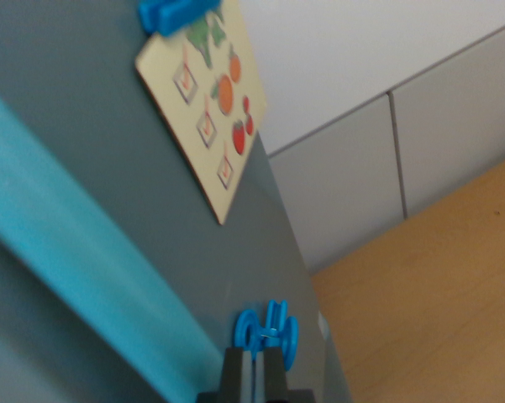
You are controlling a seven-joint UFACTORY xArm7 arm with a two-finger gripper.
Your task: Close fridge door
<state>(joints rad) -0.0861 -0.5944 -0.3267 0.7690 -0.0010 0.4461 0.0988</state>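
The carrying surface here is the grey fridge door point(109, 109), which fills the wrist view's left and runs tilted down to the bottom edge.

Fixed directly on it:
- a cream card point(203, 109) w/ printed vegetables and fruit in orange, red and green, plus small boxes, near the top;
- a blue clip point(175, 13) at the card's upper edge, touching it;
- a wide light-blue band point(84, 277) going diagonally across the door, blurred.

Held between the gripper's fingers: a small blue plastic piece point(267, 330) near the bottom, shape not clear.

To the wrist view's right, a light wood floor point(437, 302) w/ nothing lying on it.
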